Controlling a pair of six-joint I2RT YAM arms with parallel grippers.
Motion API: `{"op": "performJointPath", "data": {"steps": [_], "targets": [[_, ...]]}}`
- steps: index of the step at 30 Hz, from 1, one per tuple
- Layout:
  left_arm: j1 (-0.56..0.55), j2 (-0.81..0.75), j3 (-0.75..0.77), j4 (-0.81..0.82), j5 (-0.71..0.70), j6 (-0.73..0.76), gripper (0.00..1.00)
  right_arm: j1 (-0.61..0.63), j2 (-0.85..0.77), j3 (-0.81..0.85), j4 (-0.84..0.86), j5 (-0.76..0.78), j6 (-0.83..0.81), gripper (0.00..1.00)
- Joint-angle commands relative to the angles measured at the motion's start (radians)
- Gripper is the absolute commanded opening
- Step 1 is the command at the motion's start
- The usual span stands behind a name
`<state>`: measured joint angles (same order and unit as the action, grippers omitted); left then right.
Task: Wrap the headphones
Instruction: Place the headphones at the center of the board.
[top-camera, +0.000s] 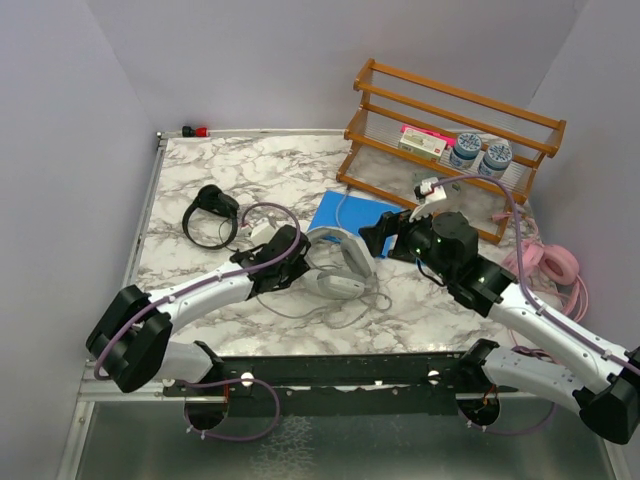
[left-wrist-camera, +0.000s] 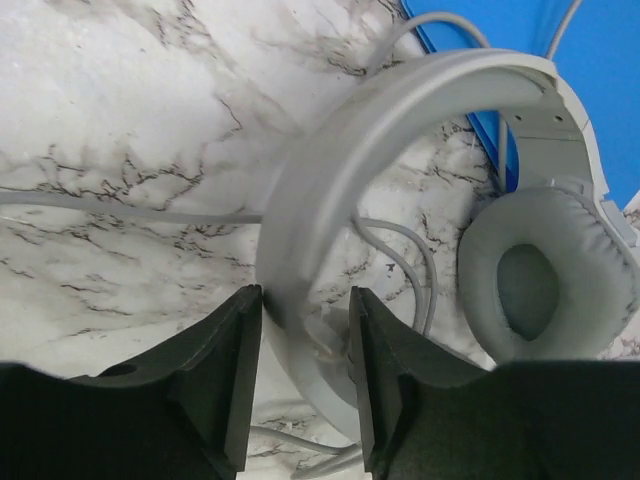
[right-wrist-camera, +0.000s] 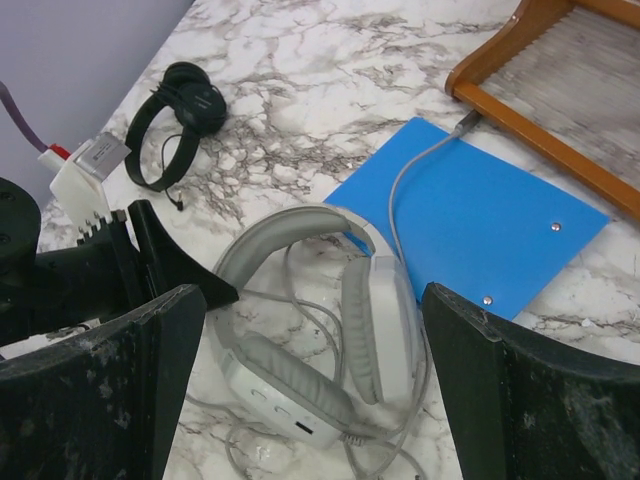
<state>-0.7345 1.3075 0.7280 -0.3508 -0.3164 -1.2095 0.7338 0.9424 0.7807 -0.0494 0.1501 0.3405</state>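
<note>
The grey headphones (left-wrist-camera: 330, 170) lie with their band between the narrowly parted jaws of the left claw (left-wrist-camera: 303, 300), while the right claw (right-wrist-camera: 310, 300) gapes wide near them, empty

No readable text, box label (top-camera: 422, 143) and jar lids (top-camera: 466, 141) on rack (top-camera: 455, 93) too small

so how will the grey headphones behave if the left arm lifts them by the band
The headband looks like rigid plastic, so it should probably keep its arch in the left gripper. The padded ear cup sits at its end and may swing. The thin cable lies in loose loops, so it will likely dangle and drag.
</note>
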Motion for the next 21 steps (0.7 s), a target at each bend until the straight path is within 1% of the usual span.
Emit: {"op": "performJointPath", "data": {"steps": [1,5,7,8,10,11,12,14,15,18,21], "targets": [[-0.022,0.039,0.042,0.047,-0.027,0.029,0.48,0.004,-0.004,-0.029,-0.003,0.026,0.022,0.99],[-0.02,0.03,0.062,-0.013,-0.043,0.16,0.58,0.004,-0.002,-0.021,-0.005,0.016,0.028,0.99],[-0.018,0.011,0.086,-0.048,-0.059,0.287,0.7,0.004,0.003,-0.018,-0.003,0.013,0.023,0.99],[-0.013,0.0,0.105,-0.068,-0.056,0.366,0.78,0.004,0.006,-0.014,-0.004,0.011,0.021,0.99],[0.016,-0.03,0.124,-0.074,0.0,0.53,0.87,0.004,0.014,-0.008,-0.007,0.002,0.016,0.99],[0.043,-0.043,0.12,-0.053,0.075,0.641,0.89,0.004,0.019,-0.006,-0.004,-0.005,0.014,0.99],[0.07,-0.05,0.118,-0.034,0.166,0.709,0.9,0.004,0.024,-0.004,-0.001,-0.013,0.013,0.99],[0.124,-0.046,0.133,-0.04,0.291,0.799,0.96,0.004,0.034,0.004,0.001,-0.035,0.012,0.98],[0.138,-0.041,0.142,-0.044,0.327,0.846,0.98,0.004,0.038,0.008,-0.002,-0.043,0.01,0.98],[0.146,-0.001,0.179,-0.071,0.349,0.95,0.99,0.004,0.041,0.004,0.006,-0.059,0.012,0.98],[0.145,0.068,0.227,-0.087,0.366,1.022,0.99,0.004,0.041,0.0,0.018,-0.062,0.022,0.98]]}}
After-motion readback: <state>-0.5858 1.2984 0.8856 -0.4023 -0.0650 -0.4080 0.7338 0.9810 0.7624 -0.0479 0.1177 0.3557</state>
